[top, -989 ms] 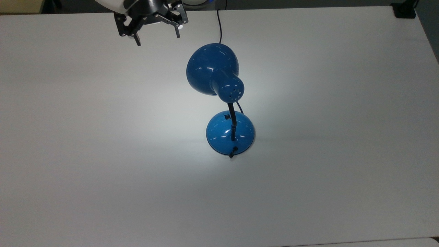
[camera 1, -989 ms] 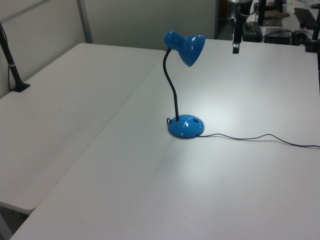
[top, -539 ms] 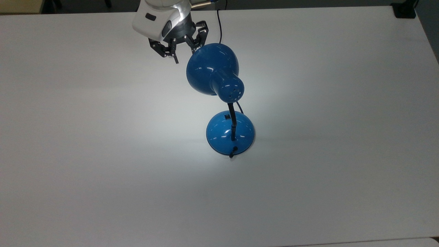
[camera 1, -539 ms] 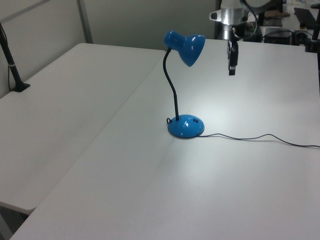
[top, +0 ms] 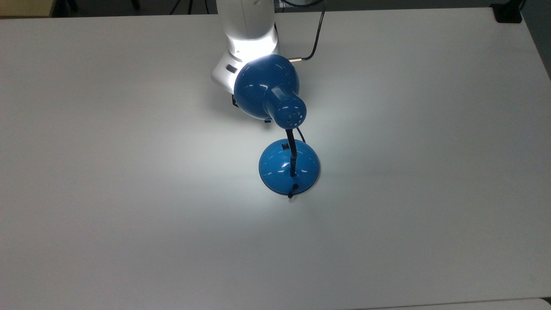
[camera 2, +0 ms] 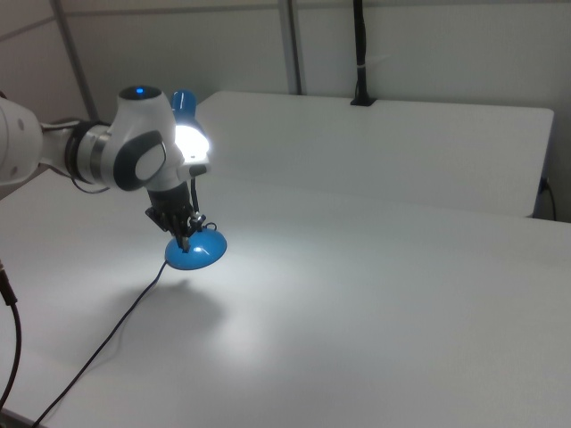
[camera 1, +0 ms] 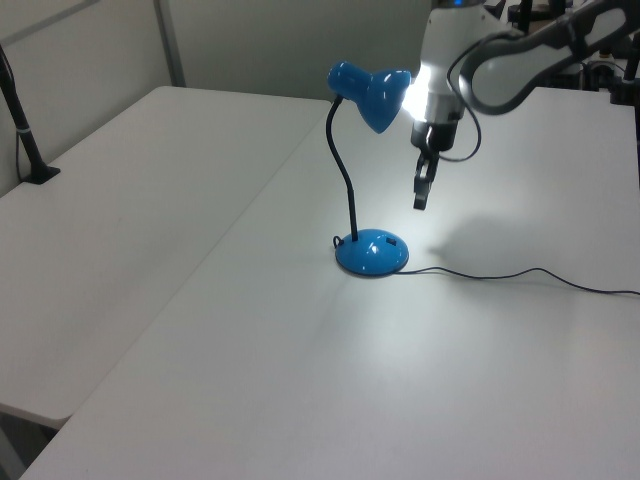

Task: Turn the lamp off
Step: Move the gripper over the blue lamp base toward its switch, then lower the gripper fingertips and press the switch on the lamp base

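Two white tables stand pushed together before pale partition walls, with one black post clamped at an edge. One lit blue lamp stands mid-table, its single black cord trailing away. One gripper hangs just beside the shade, above the base; it is closed.

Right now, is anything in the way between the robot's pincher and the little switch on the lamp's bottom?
Nothing visible blocks it. In the left view the gripper hangs in open air, above and to the right of the lamp base, with bare table below. The shade sits higher up beside the arm, not under the fingers.
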Controlling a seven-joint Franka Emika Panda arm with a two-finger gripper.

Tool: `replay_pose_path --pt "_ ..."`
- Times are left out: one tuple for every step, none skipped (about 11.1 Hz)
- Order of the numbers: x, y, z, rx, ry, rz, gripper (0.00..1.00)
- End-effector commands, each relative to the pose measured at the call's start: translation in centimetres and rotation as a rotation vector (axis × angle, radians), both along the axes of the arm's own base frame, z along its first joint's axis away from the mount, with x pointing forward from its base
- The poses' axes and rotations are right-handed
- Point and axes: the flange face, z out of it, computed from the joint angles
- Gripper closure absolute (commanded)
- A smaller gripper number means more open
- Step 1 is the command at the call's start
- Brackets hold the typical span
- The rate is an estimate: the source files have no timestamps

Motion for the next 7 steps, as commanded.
replay_pose_path --pt "0.7 2.0 -3.0 0.035 -0.052 -0.086 1.0" --pt "1.0 2.3 -3.1 0.044 -0.079 -0.106 1.0" --pt "1.2 2.3 -2.9 0.049 -0.093 -0.118 1.0" --pt "1.2 2.4 -3.0 0.049 -0.091 -0.12 1.0" --pt "1.2 2.7 -3.0 0.052 -0.093 -0.119 1.0" --pt "1.1 3.5 -3.2 0.057 -0.093 -0.106 1.0" --pt "1.1 3.6 -3.3 0.059 -0.098 -0.107 1.0"
